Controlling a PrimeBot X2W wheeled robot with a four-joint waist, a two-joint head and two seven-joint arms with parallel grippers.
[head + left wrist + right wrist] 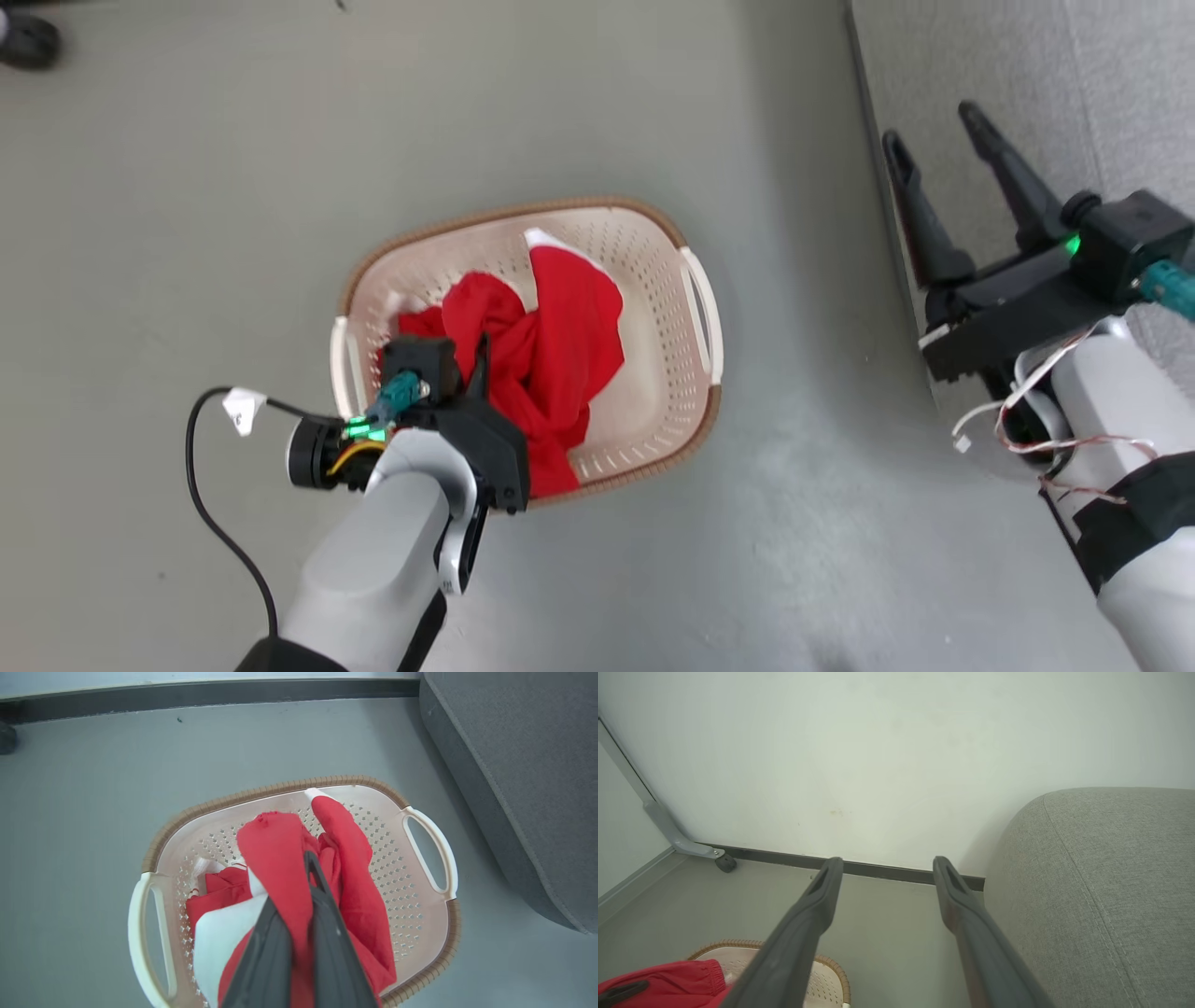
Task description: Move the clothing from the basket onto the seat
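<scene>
Pinching a fold of the clothing between its two dark fingers, our left hand is clamped tight on the red fabric, which runs up through the narrow gap between them. From the left wrist we see the garment as bright red, soft and crumpled. It is bunched into a tall ridge at the fingers, with a smooth white panel spilling out at 8 o'clock of the grip. One red length leans on the far wall at 12 o'clock and ends in a small white tip. The rest of the garment lies heaped inside the basket, more toward its 9 o'clock half, leaving the perforated cream wall bare toward 3 o'clock. The basket has a brown woven-look rim and a white handle at each end, and it stands on the grey floor. The seat is light-grey woven upholstery with a stitched seam along its rounded edge. In the head view it lies at 3 o'clock of the basket, apart from it. Our right hand hangs by the seat's edge there, its fingers spread wide and holding nothing.
</scene>
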